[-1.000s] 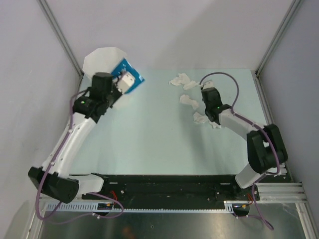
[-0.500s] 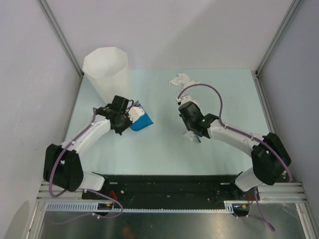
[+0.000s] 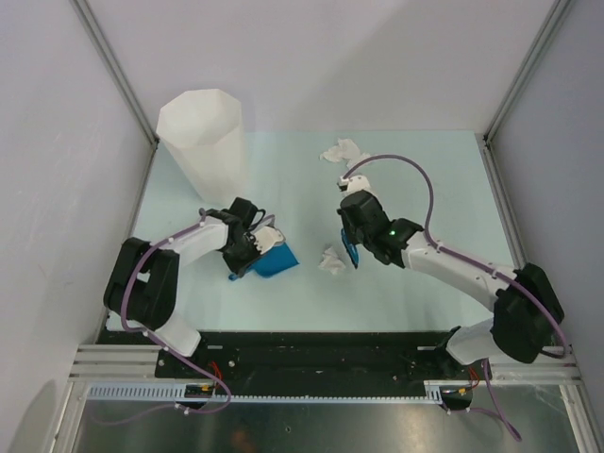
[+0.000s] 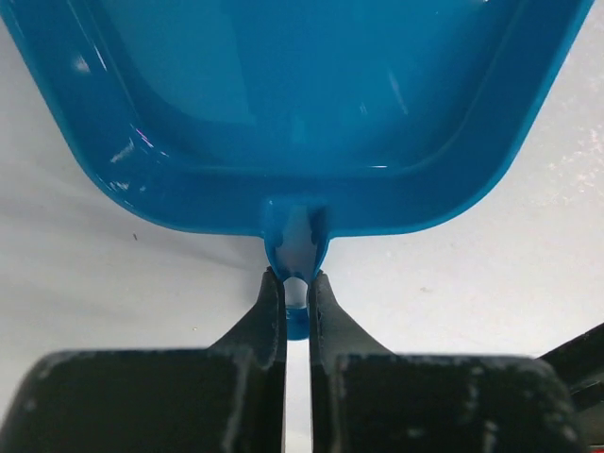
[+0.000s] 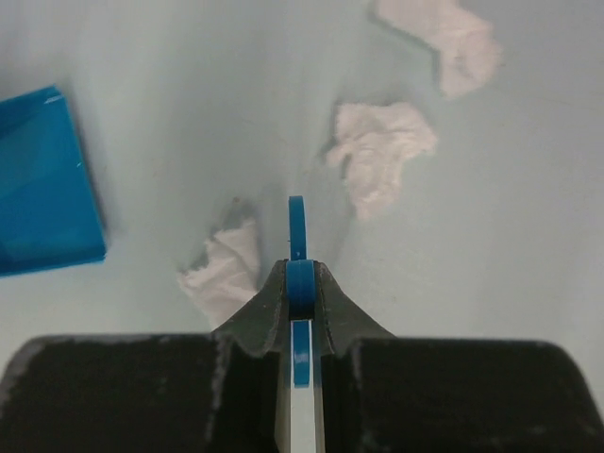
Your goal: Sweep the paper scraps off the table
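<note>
The left gripper (image 4: 296, 285) is clamped on the small tab handle of the blue dustpan (image 4: 293, 113). Its fingers (image 4: 269, 326) are pressed nearly together with only the tab between them. In the overhead view the dustpan sits low over the table (image 3: 293, 189), left of centre near the front edge, and extends from the gripper toward the right arm. Whether its lip actually touches the surface can't be told. The right gripper (image 5: 298, 283) is pinching a thin blue tool (image 5: 296, 226), which is seen edge-on, so its type is unclear. The right gripper's fingers are closed tight on both flat faces of the tool. The paper scraps (image 5: 226, 264) are all on the table and none is in the dustpan. The nearest wad lies just left of the tool tip, between the tool and the dustpan corner visible at the left of the right wrist view. It is close to the tool, but contact can't be confirmed. A second wad (image 5: 382, 151) sits ahead and slightly right of the tool, clearly apart from it. A third (image 5: 444, 42) is further out at the top of that view. Overhead, the near wad is in the gap between the two grippers, and another cluster of scraps (image 3: 342, 151) lies toward the back edge, close behind the right arm's wrist. A tall white bin (image 3: 201, 137) stands upright at the back-left corner, well apart from the dustpan. The right arm's purple cable (image 3: 415, 175) loops above the table.
</note>
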`<move>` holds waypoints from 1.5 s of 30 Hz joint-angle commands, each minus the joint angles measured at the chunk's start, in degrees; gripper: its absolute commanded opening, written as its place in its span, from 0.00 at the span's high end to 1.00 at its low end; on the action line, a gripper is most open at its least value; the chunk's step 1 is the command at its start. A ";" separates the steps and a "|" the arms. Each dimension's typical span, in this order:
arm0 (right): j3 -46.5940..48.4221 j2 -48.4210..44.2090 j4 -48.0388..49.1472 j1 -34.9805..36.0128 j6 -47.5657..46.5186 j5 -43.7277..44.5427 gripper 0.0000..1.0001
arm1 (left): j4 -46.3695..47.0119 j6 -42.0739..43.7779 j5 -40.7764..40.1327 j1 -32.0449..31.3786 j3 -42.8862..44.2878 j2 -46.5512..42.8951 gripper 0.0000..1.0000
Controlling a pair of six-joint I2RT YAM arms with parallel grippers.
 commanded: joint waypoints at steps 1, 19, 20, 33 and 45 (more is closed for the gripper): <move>1.49 -5.31 -4.51 1.45 2.78 14.51 1.00 | 0.60 1.95 1.55 -2.03 -1.05 -0.71 1.00; -6.42 2.07 14.98 4.97 15.88 4.62 1.00 | -4.59 2.48 1.01 -11.62 -0.08 -1.85 0.79; -6.42 2.25 15.34 4.89 15.97 4.88 1.00 | -4.50 2.74 1.36 -11.36 0.27 -2.03 0.71; -7.47 0.40 14.29 3.83 13.51 7.08 1.00 | 7.09 4.59 8.39 -5.38 -8.86 -3.88 0.35; -8.09 0.14 12.97 4.80 13.51 9.54 1.00 | 2.90 -0.77 3.74 -7.39 -9.40 -6.07 1.00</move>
